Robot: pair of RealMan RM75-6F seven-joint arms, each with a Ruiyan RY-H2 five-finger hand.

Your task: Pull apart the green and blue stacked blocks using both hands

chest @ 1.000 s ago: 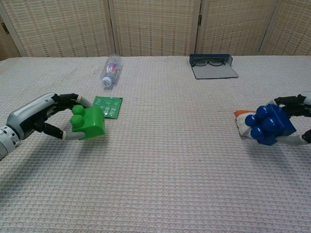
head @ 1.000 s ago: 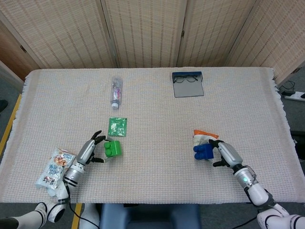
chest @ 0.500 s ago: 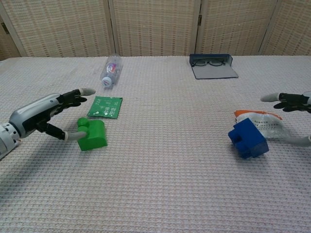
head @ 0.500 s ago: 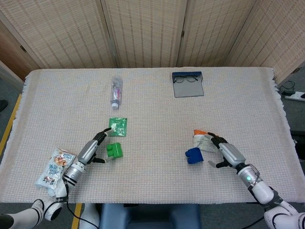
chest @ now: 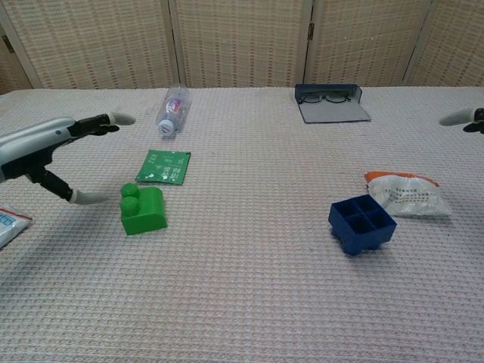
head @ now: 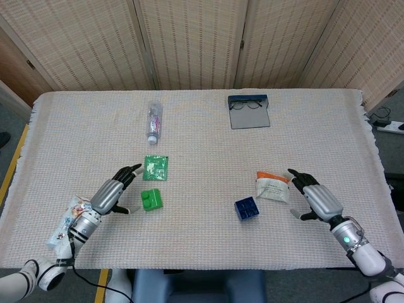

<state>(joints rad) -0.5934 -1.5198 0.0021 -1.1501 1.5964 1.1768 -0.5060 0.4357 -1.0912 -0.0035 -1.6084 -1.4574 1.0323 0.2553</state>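
Both blocks down now, hands off. A sec ago I had the green block (head: 151, 199) gripped in the left hand (head: 111, 196) and the blue block (head: 246, 208) in the right hand (head: 317, 200); half a sec ago both were just released. Now both hands are pulled back w/ fingers spread, holding nothing. Blue has also tipped and slid a bit toward frame centre since release.

Positions: green sits lower left of centre in head view, just below the green packet (head: 155, 167), left fingers near but apart from it. Blue sits lower right of centre, just left of the white-and-orange packet (head: 273, 187), not touching as far as I can tell. Blocks well apart from each other, so I judge separation done; only thing left is retreating the arms.

Materials/shapes:
- Green block: glossy hard plastic, chunky, round studs on top, upright.
- Blue block: same plastic, lying w/ hollow underside up; chest view shows square cells inside.
- Table cloth (head: 202, 126): coarse woven, off-white, ribbed texture, fringe at the edges.
- Packets: flat crinkly foil/plastic; another snack bag (head: 65, 226) at lower left edge, partly under the left arm.
- Bottle (head: 153, 121): clear plastic, lying on its side, upper left.
- Glasses case (head: 249, 111): dark, open, glasses inside, upper centre-right.
- Backdrop: woven screen panels (head: 189, 41).
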